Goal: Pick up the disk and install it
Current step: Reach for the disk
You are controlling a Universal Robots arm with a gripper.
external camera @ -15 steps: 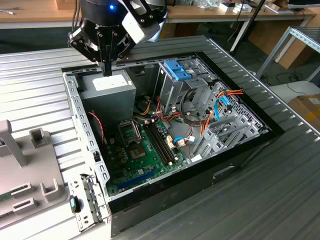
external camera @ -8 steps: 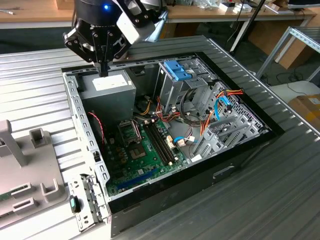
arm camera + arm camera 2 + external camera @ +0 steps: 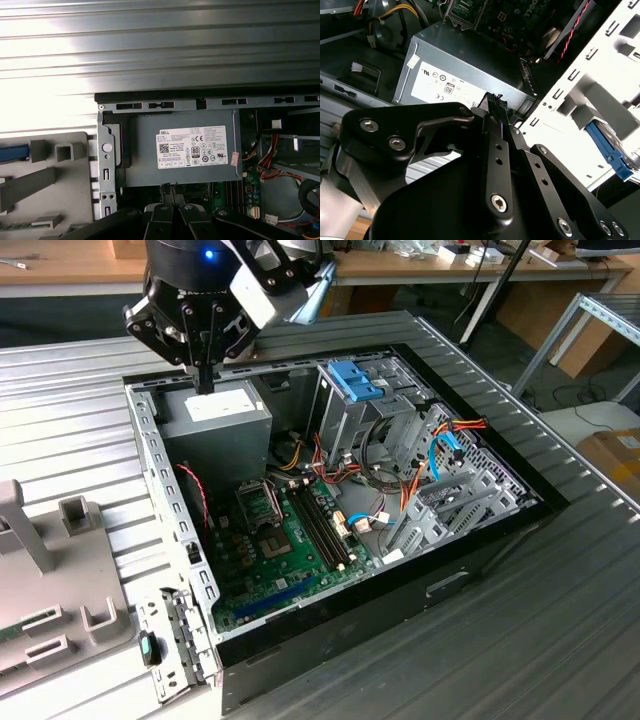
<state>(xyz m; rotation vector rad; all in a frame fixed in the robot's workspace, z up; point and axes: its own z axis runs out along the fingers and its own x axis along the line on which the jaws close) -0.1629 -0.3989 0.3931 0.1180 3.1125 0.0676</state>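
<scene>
Pincer hung over the power-supply box, tips pressed together, nothing pinched, open air all round. The disk, blue carrier edge peeking out, sat in the grey holder, beyond the case wall flanking that box.

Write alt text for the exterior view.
A black gripper, shut and empty, hangs above the grey power-supply box in an open computer case on a ribbed metal table. A blue latch tops the drive cage.

Power-supply box close beneath the gripper
</scene>
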